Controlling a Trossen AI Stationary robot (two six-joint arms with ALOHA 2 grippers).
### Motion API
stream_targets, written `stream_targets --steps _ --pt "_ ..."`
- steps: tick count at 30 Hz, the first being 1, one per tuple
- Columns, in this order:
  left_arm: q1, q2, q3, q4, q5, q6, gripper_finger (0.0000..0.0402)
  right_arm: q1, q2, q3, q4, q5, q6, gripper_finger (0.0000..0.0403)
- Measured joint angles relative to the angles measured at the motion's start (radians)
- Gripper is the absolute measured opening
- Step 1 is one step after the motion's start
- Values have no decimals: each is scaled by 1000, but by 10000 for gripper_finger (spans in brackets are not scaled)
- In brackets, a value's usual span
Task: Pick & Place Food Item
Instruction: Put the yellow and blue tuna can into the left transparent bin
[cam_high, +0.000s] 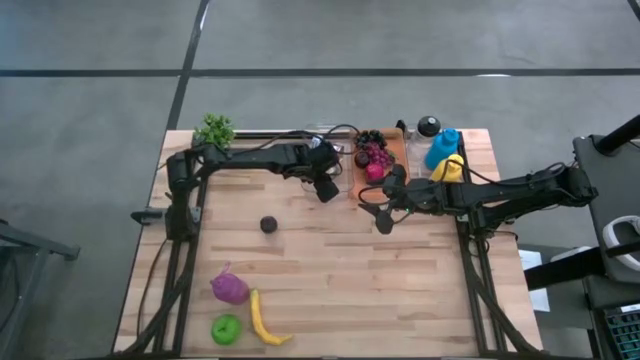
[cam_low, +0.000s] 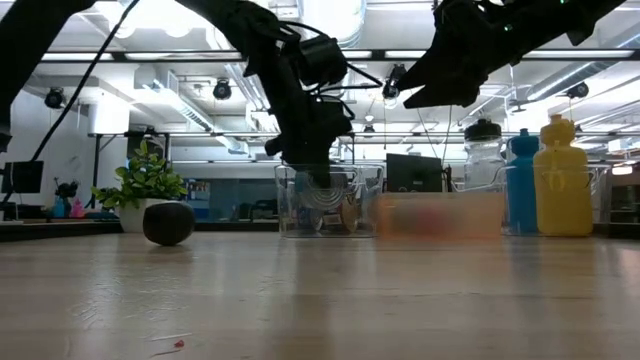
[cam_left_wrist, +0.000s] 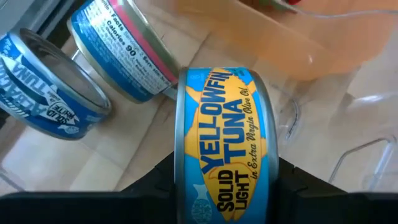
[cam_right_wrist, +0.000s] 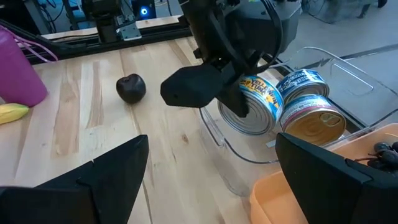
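My left gripper (cam_high: 326, 186) is shut on a yellow-and-blue tuna can (cam_left_wrist: 224, 149) and reaches down into the clear bin (cam_low: 330, 205) at the table's far middle. Two more tuna cans (cam_left_wrist: 43, 87) (cam_left_wrist: 121, 50) lie inside that bin beside the held one. The right wrist view shows the same cans (cam_right_wrist: 305, 84) (cam_right_wrist: 314, 124). A dark plum (cam_high: 268, 224) rests on the bare wood left of the bin. My right gripper (cam_high: 384, 212) hangs open above the table, just near of the orange tray (cam_high: 392, 150), with nothing between its fingers. My left gripper pinches the tuna can by its two flat ends (cam_right_wrist: 239, 118) between its two fingers (cam_left_wrist: 155, 183). The fingers slant down from the table's left side. The can stands on edge, its printed wall (cam_left_wrist: 227, 124) toward the wrist camera. Whether it touches the bin's floor cannot be told.
The orange tray holds dark grapes and red fruit (cam_high: 373, 152). Blue and yellow bottles (cam_high: 444, 152) stand at the far right, a small plant (cam_high: 214, 130) at the far left. A purple item (cam_high: 229, 288), a green apple (cam_high: 226, 328) and a banana (cam_high: 262, 320) lie near left.
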Motion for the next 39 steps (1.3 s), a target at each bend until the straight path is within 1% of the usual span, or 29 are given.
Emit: stream_targets --steps 3,10,17,22,26,39 --pt "3 1 -2 0 0 -12 134 0 0 0 0 0 0 349" --pt "5 53 0 19 0 -33 134 0 0 0 -1 0 0 337" --pt "5 58 8 22 0 -38 136 0 0 0 -1 0 0 328" --pt "5 58 8 22 0 -38 160 0 0 0 -1 0 3 324" --pt "5 58 7 23 -1 -39 177 0 0 0 -1 0 3 328" --pt "5 56 24 39 -10 -45 212 0 0 0 -2 0 0 350"
